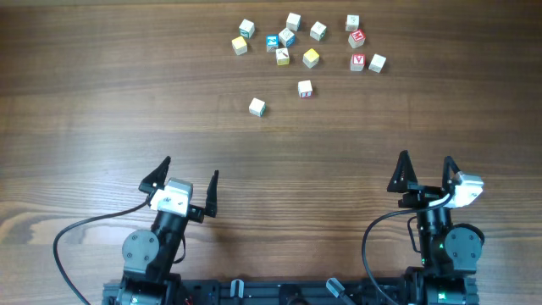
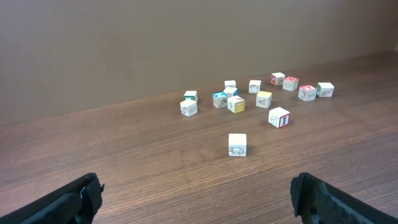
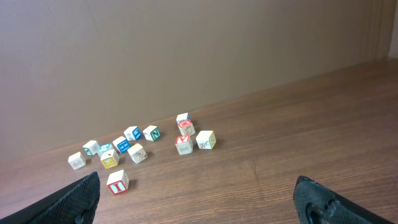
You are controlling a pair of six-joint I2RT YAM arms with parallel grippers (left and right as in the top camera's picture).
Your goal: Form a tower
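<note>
Fourteen small wooden cubes [image 1: 287,37] lie scattered across the far part of a dark wood-grain counter [image 1: 102,102], each resting flat on the surface, none set upon another. The tower is not yet formed, so nothing on the counter has an upright long axis. The scatter itself runs crosswise, left to right in the overhead view, from a yellow-topped cube [image 1: 240,45] at its left end to a white-topped cube [image 1: 377,63] at its right.

Two cubes sit apart from the main group on the side nearer the arms: one with a red-marked side [image 1: 305,88], and nearest of all a white cube with a greenish side [image 1: 257,107]. Another yellow-topped cube [image 1: 311,58] lies near the middle of the group, and two red-faced cubes [image 1: 356,38] [image 1: 357,62] lie toward its right. The cubes are turned at differing angles, their printed faces pointing various ways.

At the near edge, the left pincer [image 1: 190,169] stands with its fingers spread wide and nothing between them, and the right pincer [image 1: 426,161] is likewise agape and empty. Both are well apart from the cubes, with the group lying ahead of the gap between the two arms.
</note>
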